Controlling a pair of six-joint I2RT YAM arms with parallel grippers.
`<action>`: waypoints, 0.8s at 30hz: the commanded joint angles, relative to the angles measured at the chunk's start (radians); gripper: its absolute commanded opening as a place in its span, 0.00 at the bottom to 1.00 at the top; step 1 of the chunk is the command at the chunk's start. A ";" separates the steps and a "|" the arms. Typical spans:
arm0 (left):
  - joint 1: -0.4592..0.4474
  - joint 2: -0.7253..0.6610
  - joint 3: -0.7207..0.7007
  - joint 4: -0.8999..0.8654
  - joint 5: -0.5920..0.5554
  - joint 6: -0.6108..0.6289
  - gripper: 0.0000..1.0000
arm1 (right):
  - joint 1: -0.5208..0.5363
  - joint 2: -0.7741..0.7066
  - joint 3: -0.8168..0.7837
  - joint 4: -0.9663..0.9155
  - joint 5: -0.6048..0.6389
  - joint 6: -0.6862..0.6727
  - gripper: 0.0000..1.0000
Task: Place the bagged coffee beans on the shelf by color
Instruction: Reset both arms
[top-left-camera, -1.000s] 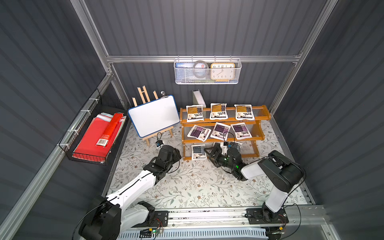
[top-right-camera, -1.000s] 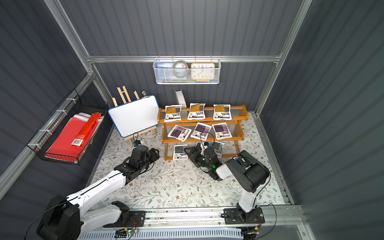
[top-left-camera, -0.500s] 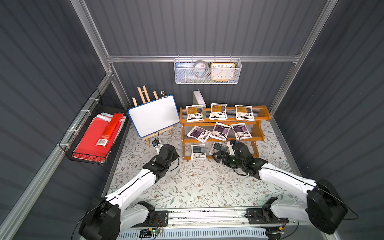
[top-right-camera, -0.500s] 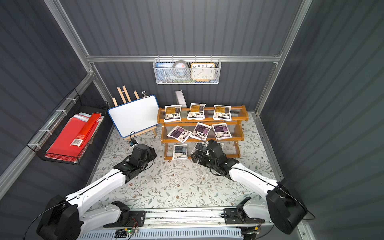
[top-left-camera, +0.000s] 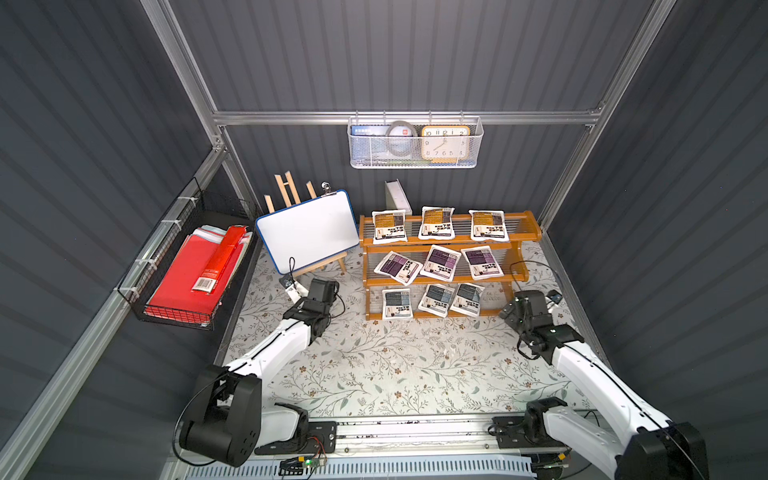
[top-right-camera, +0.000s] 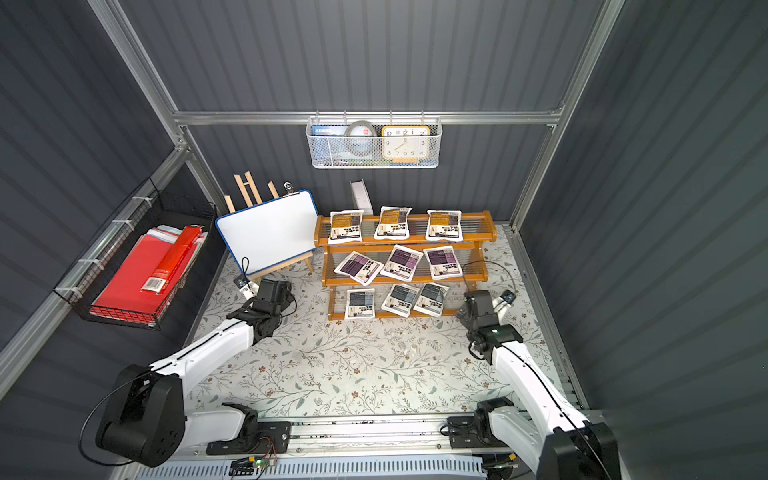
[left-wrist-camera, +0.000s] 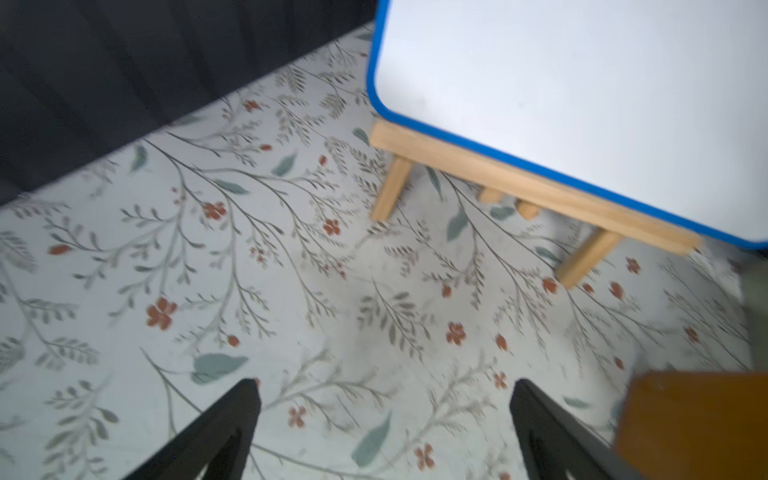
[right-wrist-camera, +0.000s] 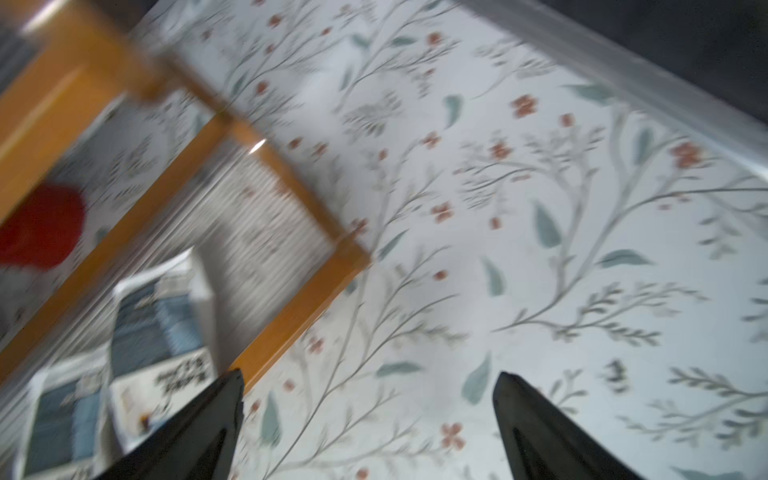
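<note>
All nine bags lie on the shelf: yellow top, purple middle, grey-blue bottom. The left gripper is wide open, empty, near the whiteboard; the right gripper wide open, empty, beside the shelf end.

yellow-orange pouches: 3 | purple pouches: 3 | grey-blue pouches: 3 | shelf: 1 | whiteboard: 1
</note>
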 joint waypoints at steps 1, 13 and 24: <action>0.014 0.022 0.024 0.072 -0.165 0.104 1.00 | -0.128 0.029 -0.030 0.131 0.119 -0.026 0.99; 0.096 0.150 -0.203 0.800 0.043 0.642 0.99 | -0.171 0.363 -0.196 1.076 0.003 -0.425 0.99; 0.207 0.335 -0.211 1.172 0.335 0.739 0.99 | -0.086 0.489 -0.320 1.572 -0.287 -0.746 0.99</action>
